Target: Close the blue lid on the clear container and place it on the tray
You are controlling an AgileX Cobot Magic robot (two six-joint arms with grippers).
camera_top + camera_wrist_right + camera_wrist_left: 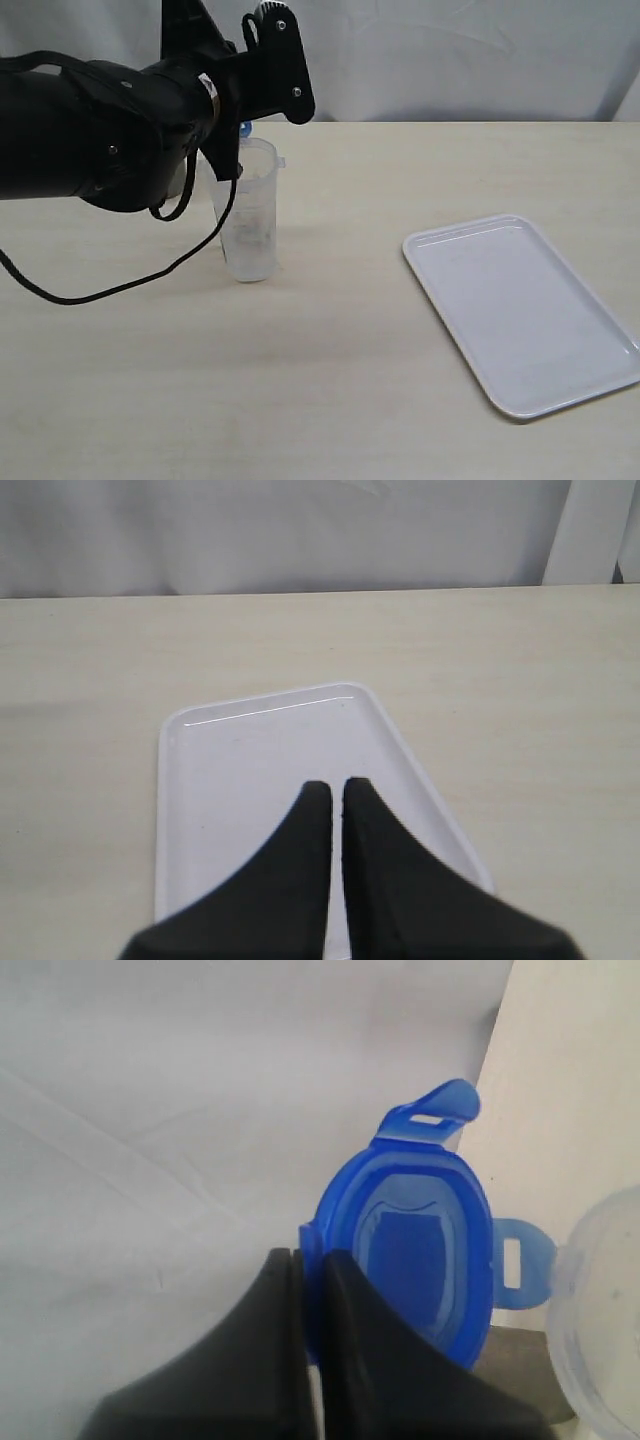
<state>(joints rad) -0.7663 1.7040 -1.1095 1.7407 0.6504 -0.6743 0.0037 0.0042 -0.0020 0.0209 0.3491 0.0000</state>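
Note:
The clear container [250,212] stands upright on the table left of centre, its mouth uncovered. My left gripper [311,1256] is shut on the rim of the blue lid [415,1250], held on edge close beside the container's rim [600,1330]. In the exterior view only a sliver of the blue lid [245,128] shows behind the left arm, at the container's top. The white tray [520,310] lies empty on the right. My right gripper [329,785] hangs shut and empty short of the tray [250,770]; it does not show in the exterior view.
The left arm's black body and a looping black cable [120,285] fill the left side, the cable hanging in the air. A white curtain backs the table.

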